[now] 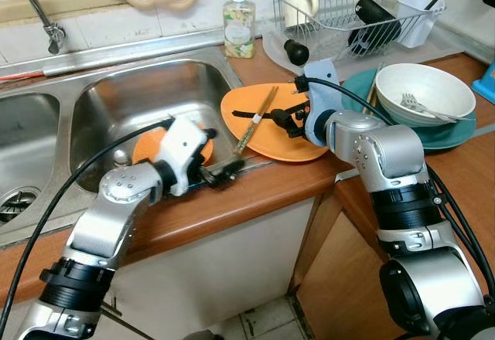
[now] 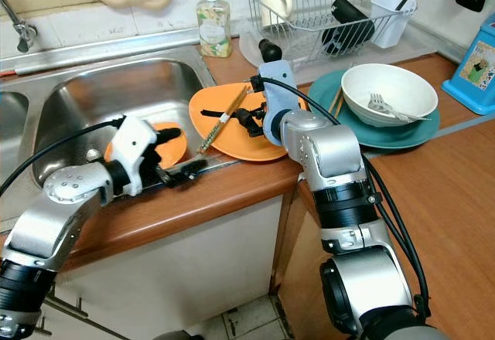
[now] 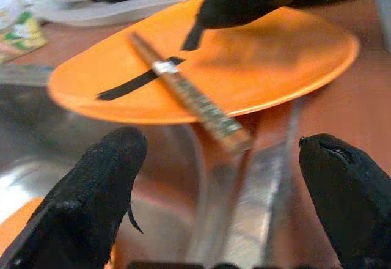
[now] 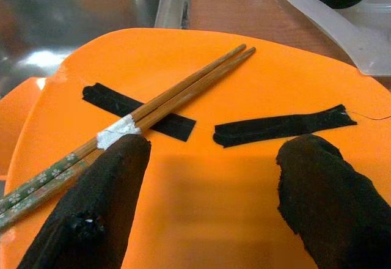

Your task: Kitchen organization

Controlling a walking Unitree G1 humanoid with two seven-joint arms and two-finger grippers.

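left gripper fingers spread wide | taped wooden chopsticks lie across round orange plate | plate overhangs steel sink rim | black gripper finger over plate

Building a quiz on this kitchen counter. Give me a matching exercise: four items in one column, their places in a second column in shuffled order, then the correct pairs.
Column one:
1. chopsticks
2. fork
3. soap bottle
4. black bottle

Column two:
A. lying in the wire dish rack
B. standing behind the sink
C. lying across the orange plate
D. resting in the white bowl

Pairs: 1-C, 2-D, 3-B, 4-A
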